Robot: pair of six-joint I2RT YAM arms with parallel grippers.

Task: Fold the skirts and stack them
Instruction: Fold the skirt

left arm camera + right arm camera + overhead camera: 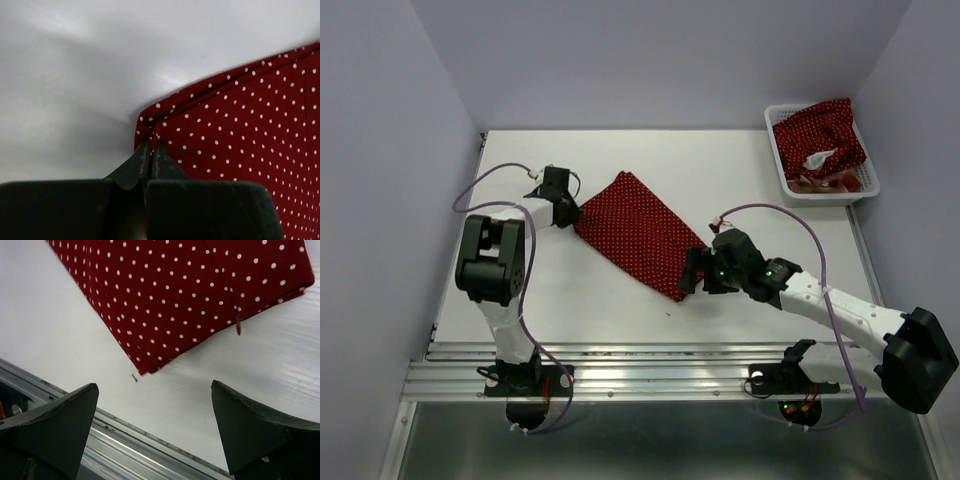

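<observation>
Left wrist, left fingers (136,166) clamped on dark red skirt (240,130) corner (tiny white dots), right fingers (55,415) apart

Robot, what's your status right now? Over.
Left hand shut on polka-dot skirt corner. Right hand open beside its other end. More skirts in basket. Nothing blocking.

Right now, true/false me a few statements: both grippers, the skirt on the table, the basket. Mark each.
1. The left gripper is shut on a corner of the dotted skirt. True.
2. The right gripper grips that skirt too. False: its jaws stand open over the table, holding nothing.
3. The basket is empty. False: a second dotted skirt lies in it.
4. The basket sits at the table's far right corner. True.
</observation>
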